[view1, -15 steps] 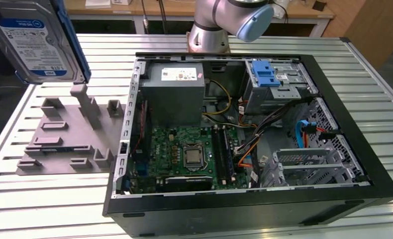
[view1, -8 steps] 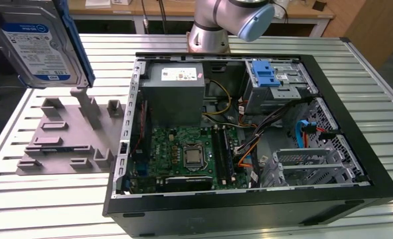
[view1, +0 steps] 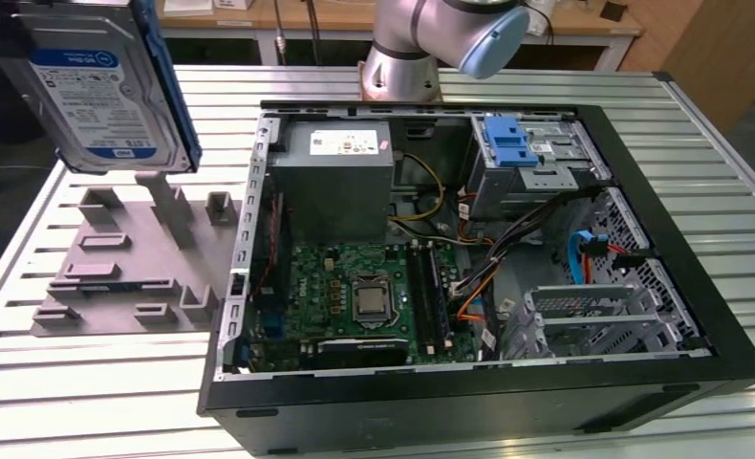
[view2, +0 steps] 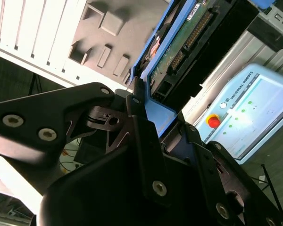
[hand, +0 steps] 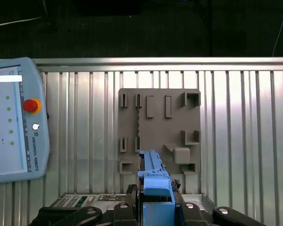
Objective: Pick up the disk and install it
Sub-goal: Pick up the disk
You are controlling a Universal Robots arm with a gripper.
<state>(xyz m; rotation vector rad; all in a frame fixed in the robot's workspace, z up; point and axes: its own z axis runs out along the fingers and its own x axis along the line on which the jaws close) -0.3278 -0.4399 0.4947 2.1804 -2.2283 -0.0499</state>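
1. Silver-grey metal edged with blue plastic rails, the disk [view1: 91, 91] hangs upright in the air. Its blue-and-white label faces the exterior view.
2. In the second wrist view the pincer [view2: 153, 110] is clamped on the disk [view2: 179, 42]. Black fingers [view2: 144, 141] press on either side of one blue-railed end, and the green circuit-board face runs away from them.
3. In the first wrist view the blue end of the disk [hand: 154, 176] juts out from between the closed sides of the pincer [hand: 155, 195].
4. Below the pincer lies a grey moulded fixture [hand: 158, 122] with slots and small blocks, flat on the slatted metal worktop [hand: 245, 132]. The disk is held clear above it.
5. A teach pendant [hand: 14, 122] rests on the worktop, off to one side of the pincer and apart from the fixture.
6. Lower than the pincer and beside the fixture stands an open black computer case [view1: 480, 406]. Inside it are a grey box with a white sticker [view1: 333, 182] and, farther from the pincer, a grey metal cage with a blue latch [view1: 525, 153].
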